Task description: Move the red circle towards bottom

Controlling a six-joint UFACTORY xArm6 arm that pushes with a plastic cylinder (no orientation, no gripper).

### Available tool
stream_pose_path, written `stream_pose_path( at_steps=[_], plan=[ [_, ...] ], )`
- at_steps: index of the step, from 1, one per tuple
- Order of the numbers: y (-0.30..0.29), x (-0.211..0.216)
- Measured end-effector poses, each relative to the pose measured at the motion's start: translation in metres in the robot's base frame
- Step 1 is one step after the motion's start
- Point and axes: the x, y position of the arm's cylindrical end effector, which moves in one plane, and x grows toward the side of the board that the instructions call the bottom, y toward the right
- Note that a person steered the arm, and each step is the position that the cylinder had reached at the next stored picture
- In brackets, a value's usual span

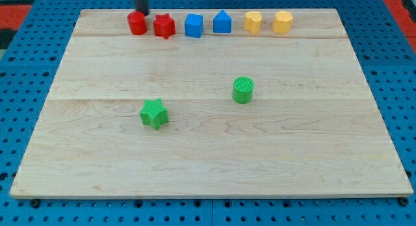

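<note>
Red circle (136, 23) sits at the frame's upper left, and my tip (142, 12), a bare rod holding nothing, moves right behind it to push it down.

Six blocks sat in a row along the view's top edge of the board (208, 141). From the view's left: red circle (136, 23), red star (164, 26), blue cube (194, 25), blue house-shaped block (222, 22), then two yellow blocks (253, 22) (282, 22). My tip (142, 12) was moving just behind the red circle, toward its right side. Green star (154, 113) lay left of centre. Green cylinder (243, 90) lay right of it, nearer the top, well apart.
</note>
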Motion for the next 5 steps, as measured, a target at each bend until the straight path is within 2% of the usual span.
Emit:
stream_pose_path(
  at_steps=[1,2,3,4,5],
  plan=[
    [-0.020,0.034],
    [-0.014,0.048],
    [-0.019,-0.010],
    [0.026,-0.004],
    [0.046,0.021]
  ],
)
